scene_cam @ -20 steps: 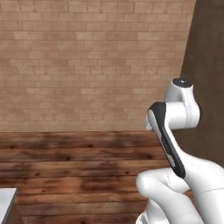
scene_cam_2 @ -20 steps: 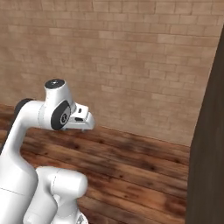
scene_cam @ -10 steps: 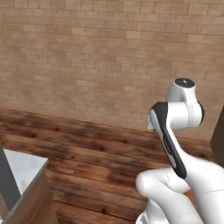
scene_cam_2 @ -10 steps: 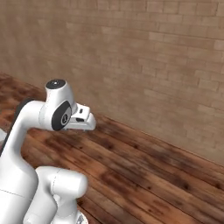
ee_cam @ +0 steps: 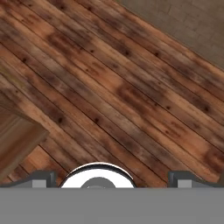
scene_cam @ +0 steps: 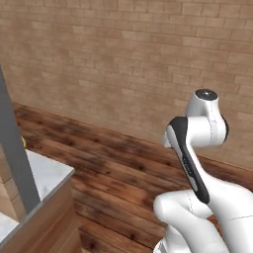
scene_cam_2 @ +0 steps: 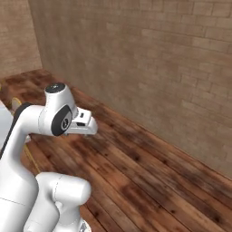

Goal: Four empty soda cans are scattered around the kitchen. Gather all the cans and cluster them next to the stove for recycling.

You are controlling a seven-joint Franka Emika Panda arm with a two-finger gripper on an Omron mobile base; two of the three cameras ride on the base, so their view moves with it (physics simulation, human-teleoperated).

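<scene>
The soda cans and the stove are out of view. My gripper [ee_cam: 112,178] hangs open over bare wooden floor, its two dark fingertips [ee_cam: 42,177] standing wide apart with nothing between them. In the right base view the hand [scene_cam_2: 84,123] juts forward from the folded white arm, well above the floor. The arm's elbow [scene_cam: 206,118] is raised at the right of the left base view.
A counter with a pale grey top [scene_cam: 45,174] and wooden side [scene_cam: 49,217] stands at the left, with a grey upright post [scene_cam: 15,163] on it. The cabinet's wooden corner [ee_cam: 15,140] lies to the left of the hand. A brick wall [scene_cam_2: 149,59] runs beyond the plank floor [scene_cam_2: 149,172].
The whole picture has swung: the base has turned. The counter has come in from the left and the dark panel at the right has gone. The arm's pose and open jaws are unchanged.
</scene>
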